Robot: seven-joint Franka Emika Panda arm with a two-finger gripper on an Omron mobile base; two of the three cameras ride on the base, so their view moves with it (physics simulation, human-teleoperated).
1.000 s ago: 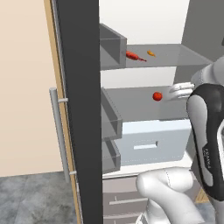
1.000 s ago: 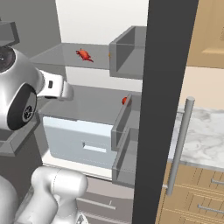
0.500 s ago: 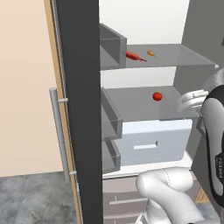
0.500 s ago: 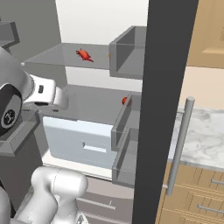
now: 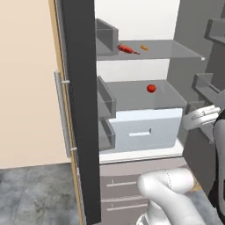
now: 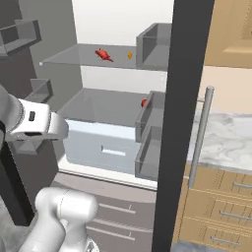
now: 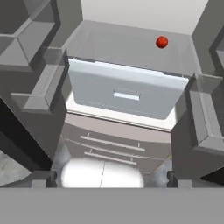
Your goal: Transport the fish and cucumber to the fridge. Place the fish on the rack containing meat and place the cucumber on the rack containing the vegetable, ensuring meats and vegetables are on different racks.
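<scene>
The fridge stands open, white inside with grey glass shelves. On its upper shelf the red fish lies beside the small orange meat. One shelf lower sits the vegetable, a red ball, half hidden by a door bin in the right base view. My gripper hangs in front of the fridge and looks down into it. It is open, with nothing between its fingertips. The cucumber is out of view.
A pale drawer closes the space under the lower shelf, above grey freezer drawers. Door bins jut in on both sides. A marble counter with wooden drawers lies to the right.
My arm has drawn back out of the fridge, away from the shelf with the red ball. The things on the shelves have stayed put.
</scene>
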